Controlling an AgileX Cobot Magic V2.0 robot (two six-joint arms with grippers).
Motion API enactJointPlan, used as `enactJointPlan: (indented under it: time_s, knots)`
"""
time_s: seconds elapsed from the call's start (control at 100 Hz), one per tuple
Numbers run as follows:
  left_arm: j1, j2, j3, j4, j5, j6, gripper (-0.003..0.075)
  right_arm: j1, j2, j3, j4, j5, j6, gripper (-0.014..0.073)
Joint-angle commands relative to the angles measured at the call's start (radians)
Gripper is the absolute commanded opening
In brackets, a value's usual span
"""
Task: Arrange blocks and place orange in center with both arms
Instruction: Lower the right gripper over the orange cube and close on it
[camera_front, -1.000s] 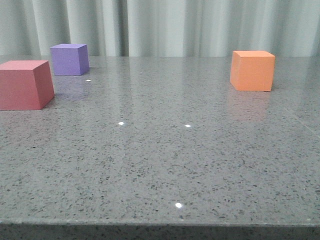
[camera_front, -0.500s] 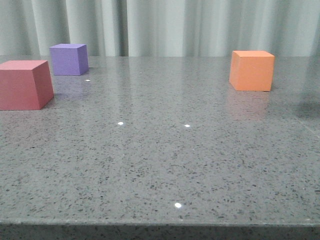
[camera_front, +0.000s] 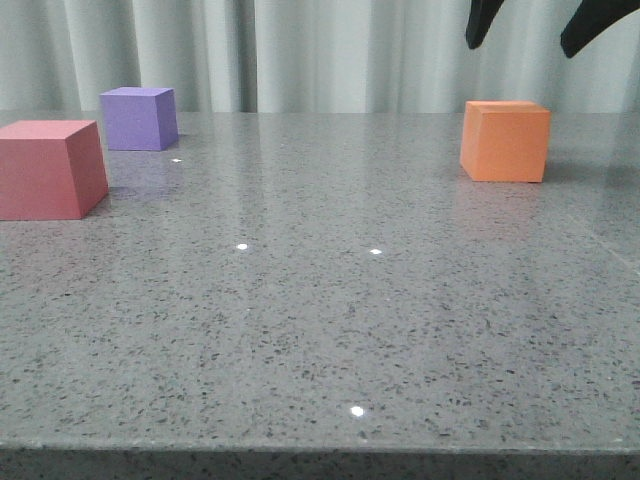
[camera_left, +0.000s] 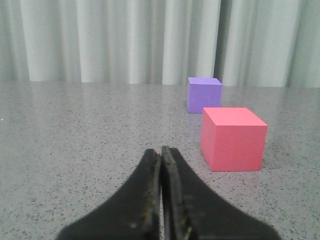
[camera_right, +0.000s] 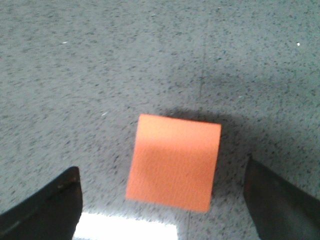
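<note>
A: Where is the right hand (camera_front: 536, 25) now?

B: High above the orange cube (camera_front: 505, 140), with its two fingers spread wide apart. In the right wrist view the cube (camera_right: 173, 162) lies between the finger tips, still well below them, nothing touching it. I judge the hand is still moving, coming in at a slant toward the cube.

A: And the cube itself?

B: A plain matte block, flat faces, clean edges, resting squarely on the speckled grey tabletop (camera_front: 320, 330) toward the far right. From above it sits slightly turned against the line of the fingers (only a little), so the hand may need a small twist before it closes.

A: The other two?

B: Both on the far left. The red-pink cube (camera_front: 52, 168) is nearer the camera, the purple cube (camera_front: 139, 118) just behind it and a bit further in; they are near each other, not touching. The middle of the tabletop is where the orange one belongs, I take it, with those two on either side.

A: What is the left hand (camera_left: 161, 156) doing?

B: Its fingers are pressed together, gripping nothing. It sits low over the tabletop, facing the red-pink cube (camera_left: 232, 138), with the purple one (camera_left: 204, 94) beyond.
</note>
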Motion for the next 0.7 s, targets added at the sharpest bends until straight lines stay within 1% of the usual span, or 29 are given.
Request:
enactJointPlan:
  time_s: [0.0, 0.33, 0.57, 0.62, 0.69]
  knots:
    - [-0.001, -0.037, 0.042, -0.005, -0.080, -0.008, -0.0020, 0.000, -0.011, -0.068, -0.045, -0.024, 0.014, 0.0644]
    - [-0.001, -0.037, 0.042, -0.005, -0.080, -0.008, -0.0020, 0.000, 0.056, -0.078, -0.043, -0.028, 0.014, 0.0644]
    - [-0.001, -0.037, 0.042, -0.005, -0.080, -0.008, -0.0020, 0.000, 0.113, -0.078, -0.029, -0.001, 0.016, 0.0641]
    - [-0.001, -0.037, 0.042, -0.005, -0.080, -0.008, -0.0020, 0.000, 0.122, -0.078, -0.029, 0.002, 0.019, 0.0619]
    - [-0.001, -0.037, 0.042, -0.005, -0.080, -0.008, -0.0020, 0.000, 0.132, -0.078, -0.029, 0.007, 0.034, 0.0542]
